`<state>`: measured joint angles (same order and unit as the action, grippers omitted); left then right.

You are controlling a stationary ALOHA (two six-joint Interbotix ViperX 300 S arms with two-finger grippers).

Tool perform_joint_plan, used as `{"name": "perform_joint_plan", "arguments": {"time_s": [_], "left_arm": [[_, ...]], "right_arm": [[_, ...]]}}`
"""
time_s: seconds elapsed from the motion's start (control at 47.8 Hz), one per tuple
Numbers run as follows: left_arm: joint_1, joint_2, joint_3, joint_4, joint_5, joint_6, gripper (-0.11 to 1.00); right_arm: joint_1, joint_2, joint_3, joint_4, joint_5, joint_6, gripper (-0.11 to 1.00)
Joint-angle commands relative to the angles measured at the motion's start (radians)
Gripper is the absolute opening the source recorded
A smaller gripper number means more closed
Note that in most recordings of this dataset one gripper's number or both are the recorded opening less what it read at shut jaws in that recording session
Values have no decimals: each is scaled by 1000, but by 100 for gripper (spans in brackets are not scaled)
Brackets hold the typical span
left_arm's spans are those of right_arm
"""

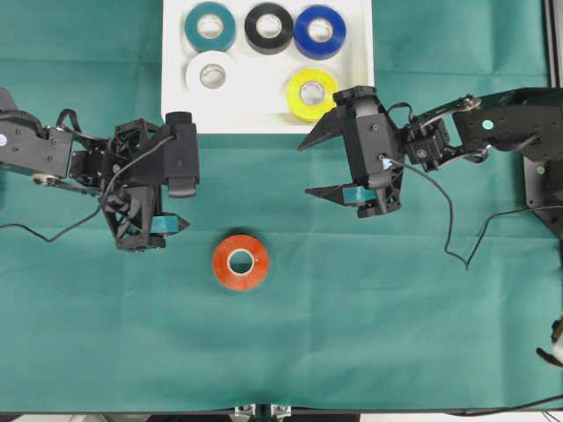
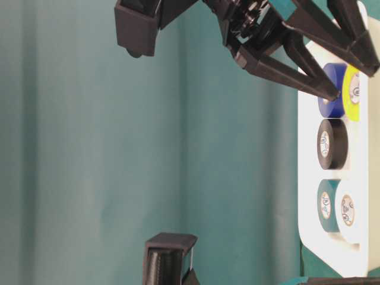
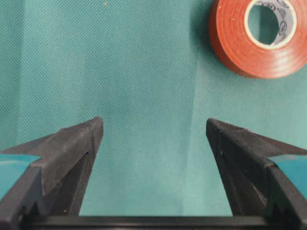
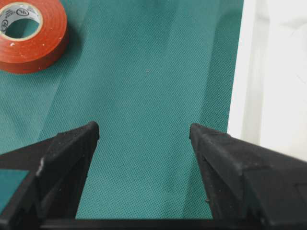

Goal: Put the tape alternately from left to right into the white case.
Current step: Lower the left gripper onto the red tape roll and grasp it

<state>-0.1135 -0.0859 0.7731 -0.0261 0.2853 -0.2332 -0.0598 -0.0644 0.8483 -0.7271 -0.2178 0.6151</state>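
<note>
On the green cloth [image 1: 396,308], your white case [image 1: 264,105] holds five tape rolls beyond both empty, spread grippers; the orange roll [image 1: 240,262] lies between them.

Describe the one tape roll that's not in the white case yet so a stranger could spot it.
On the green cloth, below the white case and between the two grippers, lies the orange-red tape roll. It alone lies flat on bare cloth.

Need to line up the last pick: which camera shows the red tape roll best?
The overhead view: the whole red tape roll lies flat on the green cloth, between both open grippers. The left wrist view and right wrist view each catch it only partly, cut off at a corner. The table-level view misses it.
</note>
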Motion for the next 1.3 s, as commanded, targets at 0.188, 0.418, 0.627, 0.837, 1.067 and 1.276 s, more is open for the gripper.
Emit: {"name": "perform_joint_plan", "arguments": {"time_s": [0.188,0.418,0.627,0.837,1.067,1.276], "left_arm": [[-14,-11,-34,-3,-14,-144,82],[-44,-5,-63,-3,-40,-202,82],[-57,80,-130,-5,-17,-239,82],[-60,127,-193,-3,55,-344,82],[-74,158,-212,-5,63,-399,82],[-84,196,-255,-3,60,-403,82]], "right_arm": [[5,-23,-3,3,-8,2,84],[5,-25,2,3,-8,2,84],[3,-25,5,3,-8,0,84],[5,-23,8,3,-8,0,84],[5,-23,15,3,-8,0,84],[5,-23,28,3,-8,-2,84]]}}
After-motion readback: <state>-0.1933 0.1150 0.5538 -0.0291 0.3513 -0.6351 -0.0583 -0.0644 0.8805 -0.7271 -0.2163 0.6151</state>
